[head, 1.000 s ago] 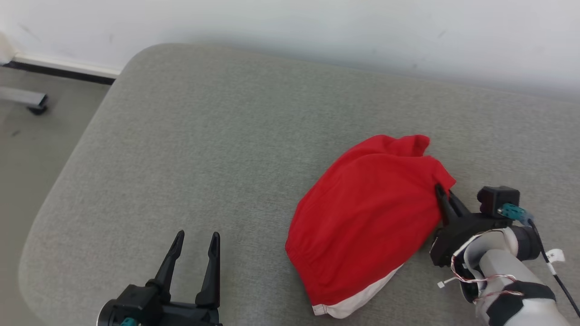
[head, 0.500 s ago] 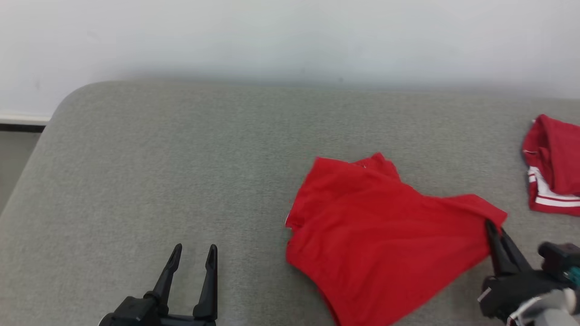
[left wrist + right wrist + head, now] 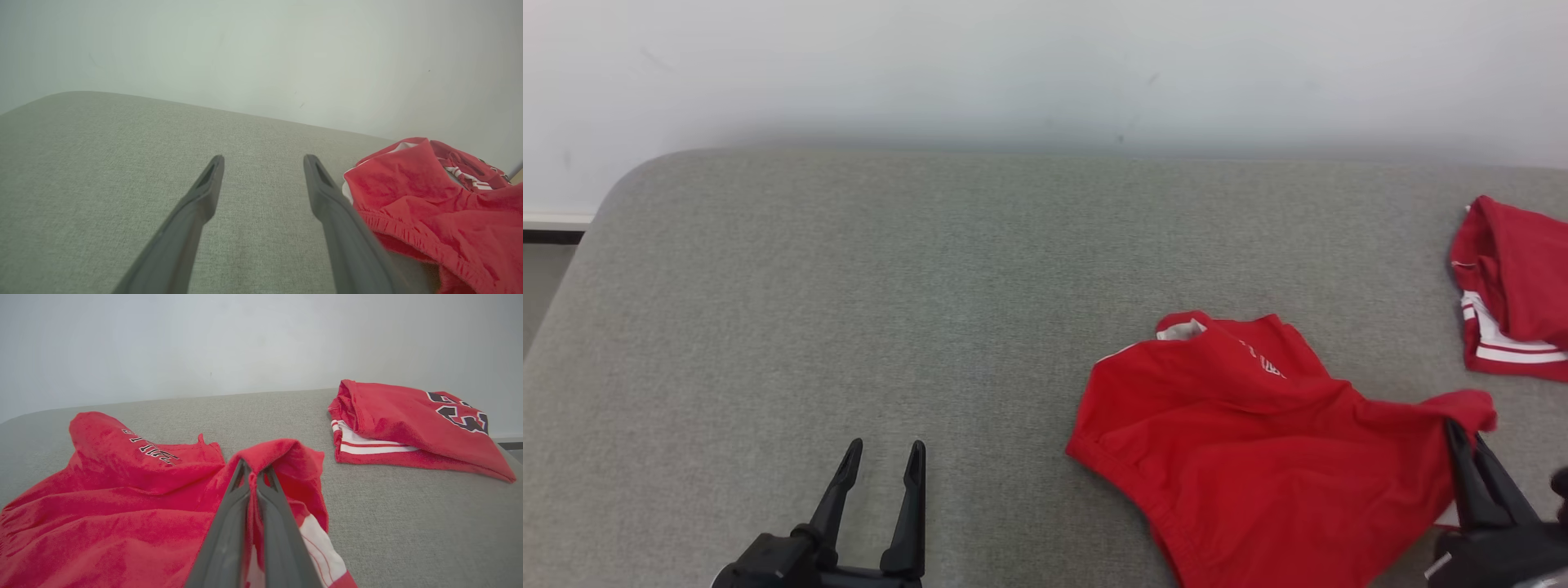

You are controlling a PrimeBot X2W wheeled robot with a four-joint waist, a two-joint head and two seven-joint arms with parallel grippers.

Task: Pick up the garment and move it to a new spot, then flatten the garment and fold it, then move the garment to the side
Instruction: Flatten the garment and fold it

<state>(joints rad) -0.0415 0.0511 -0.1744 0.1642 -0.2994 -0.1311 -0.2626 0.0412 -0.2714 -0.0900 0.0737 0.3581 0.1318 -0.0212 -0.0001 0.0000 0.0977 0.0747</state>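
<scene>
Grey cushion (image 3: 849, 286) carried everything. The red garment (image 3: 1258, 441) lay rumpled on its right half, one edge lifted into a peak because your right gripper (image 3: 1462, 433) was pressed together on that fold (likely for the carry to a new spot). A folded garment (image 3: 1511, 286) sat well apart, further right. Your left gripper (image 3: 885, 446) stood spread over bare cushion, apparently in reserve. The red garment's near edge ran off frame, and its lettering was unreadable.

Garment (image 3: 1258, 465) on cushion (image 3: 849, 310), jersey (image 3: 1515, 278) rightward
</scene>
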